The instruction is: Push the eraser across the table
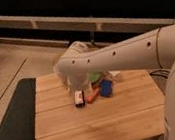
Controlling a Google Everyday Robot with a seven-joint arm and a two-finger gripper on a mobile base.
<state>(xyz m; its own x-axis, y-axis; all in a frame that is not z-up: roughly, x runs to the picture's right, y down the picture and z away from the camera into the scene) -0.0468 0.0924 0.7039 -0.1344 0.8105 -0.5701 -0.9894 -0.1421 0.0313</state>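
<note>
The eraser point(79, 98), a small oblong block with a white top and dark sides, lies on the light wooden plank table point(91, 127) near its far middle. My gripper point(76, 85) hangs down from the white wrist, just behind and above the eraser's far end; the wrist hides most of it. The large white arm point(124, 54) reaches in from the right and covers the table's far edge.
An orange stick point(92, 95) lies just right of the eraser, and a blue block point(106, 87) right of that. Something green point(95, 76) shows behind them under the arm. A dark grey mat point(14, 123) runs along the table's left side.
</note>
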